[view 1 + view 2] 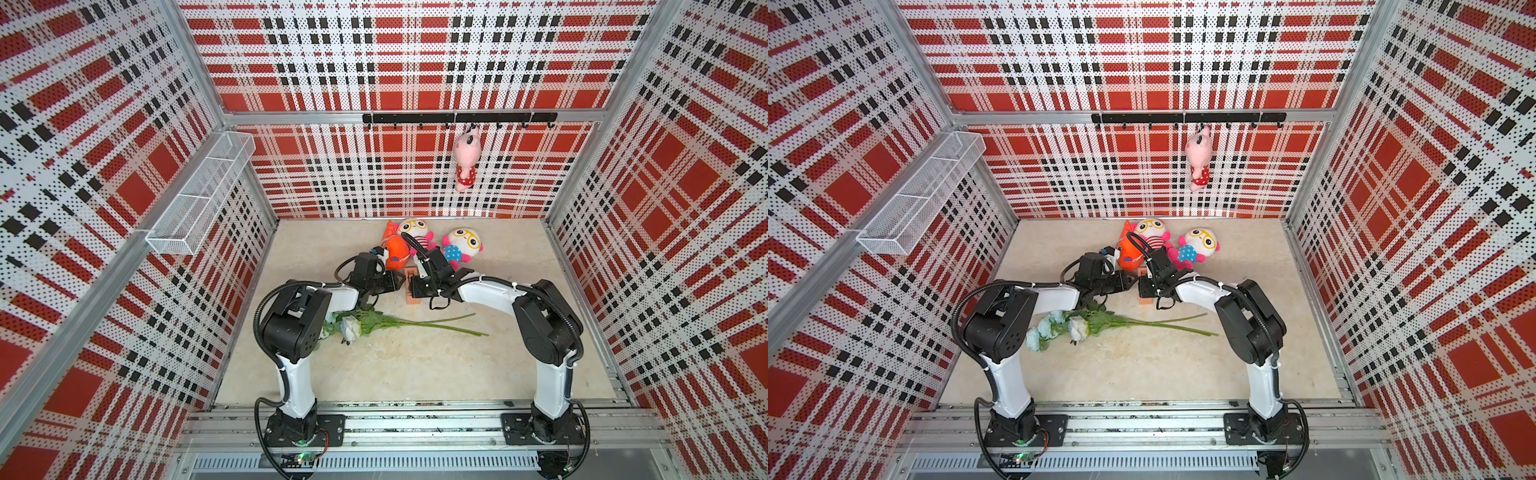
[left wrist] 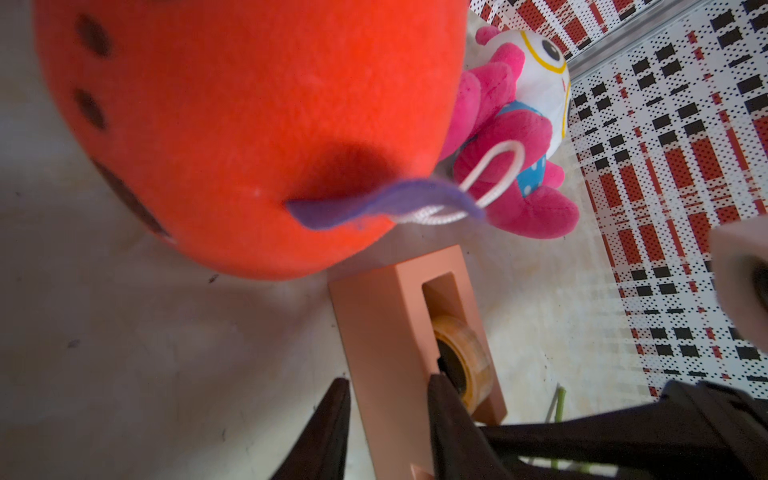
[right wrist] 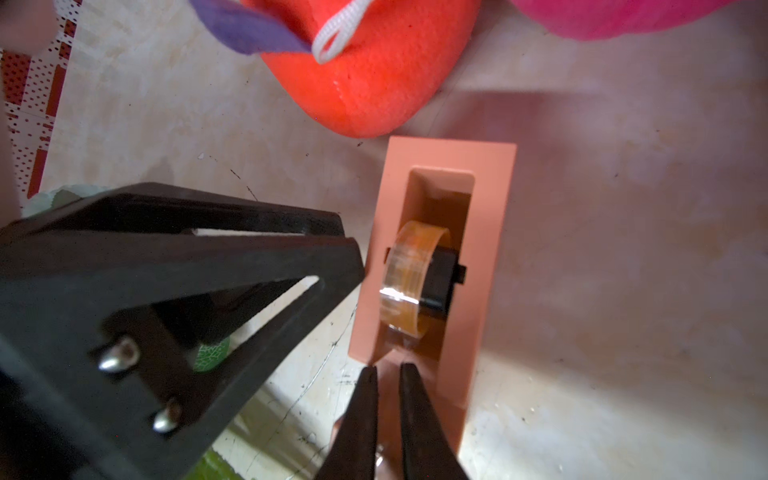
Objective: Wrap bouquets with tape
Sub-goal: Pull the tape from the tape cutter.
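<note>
Wire basket (image 1: pixel 199 195): white mesh, fixed to the left wall, above the floor.
Bouquets (image 1: pixel 1077 326): one loose bunch lying flat on the pale floor, in front of both grippers; white and pale-blue heads point left, partly under the left arm, and the thin green stems run right.
Left gripper (image 2: pixel 388 388): reaches in from the left; its two dark fingers (image 2: pixel 332 419) are beside the left side wall of the tape, both outside the block. They stand close to that wall; whether they press on it cannot be told.
Orange plush fish (image 2: pixel 249 124): just behind the tape, close over its far end; a purple tag and white loop hang from it.
Tape (image 3: pixel 436 266): peach block dispenser upright on the floor, mid-scene, between the two grippers; a clear amber roll on a dark hub sits in its slot. In both top views it is largely hidden by the grippers (image 1: pixel 409 276).
Right gripper (image 3: pixel 388 374): comes from the right; fingers (image 3: pixel 361 415) nearly together, a narrow gap left, tips at the dispenser's cutter end. Whether a tape strip lies between them cannot be told.
Striped plush doll (image 1: pixel 415 232): behind the fish.
Blue-dotted plush doll (image 1: pixel 461 245): right of it, pink limbs.
Pink plush (image 1: pixel 466 160): hangs from the black hook rail (image 1: pixel 459 118) on the back wall.
</note>
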Motion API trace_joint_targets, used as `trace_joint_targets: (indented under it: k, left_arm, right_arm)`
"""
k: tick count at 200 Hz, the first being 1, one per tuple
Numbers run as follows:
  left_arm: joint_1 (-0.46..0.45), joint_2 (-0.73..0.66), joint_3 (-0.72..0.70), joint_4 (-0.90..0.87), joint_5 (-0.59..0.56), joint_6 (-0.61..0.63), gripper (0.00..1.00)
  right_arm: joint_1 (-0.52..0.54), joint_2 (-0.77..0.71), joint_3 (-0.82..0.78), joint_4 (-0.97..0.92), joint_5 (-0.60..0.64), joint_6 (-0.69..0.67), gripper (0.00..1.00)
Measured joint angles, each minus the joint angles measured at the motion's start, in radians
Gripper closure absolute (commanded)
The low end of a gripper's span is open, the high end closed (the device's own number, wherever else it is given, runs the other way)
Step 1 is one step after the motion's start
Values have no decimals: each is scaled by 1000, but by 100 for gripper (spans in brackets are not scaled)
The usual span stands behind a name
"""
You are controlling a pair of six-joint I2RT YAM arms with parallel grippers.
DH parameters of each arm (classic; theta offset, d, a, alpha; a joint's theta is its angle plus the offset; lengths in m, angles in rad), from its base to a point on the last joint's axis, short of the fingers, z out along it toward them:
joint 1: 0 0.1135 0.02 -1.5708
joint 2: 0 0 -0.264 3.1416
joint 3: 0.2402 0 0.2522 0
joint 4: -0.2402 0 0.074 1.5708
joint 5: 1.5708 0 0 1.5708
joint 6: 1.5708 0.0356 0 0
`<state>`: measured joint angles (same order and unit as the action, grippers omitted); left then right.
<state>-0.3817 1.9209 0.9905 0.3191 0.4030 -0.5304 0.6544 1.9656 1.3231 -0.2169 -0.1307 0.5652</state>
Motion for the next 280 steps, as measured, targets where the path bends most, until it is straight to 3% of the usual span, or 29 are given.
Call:
trace_joint_targets:
  k: [121,280]
  left_arm:
    - [2,0,0,-1,12,1,65]
    - [39,-97,-14,-41,12,31,64]
  right_arm:
    - [0,-1,-5,13,-22,0,100]
    - [-12,-70,-45,37,-71,5,100]
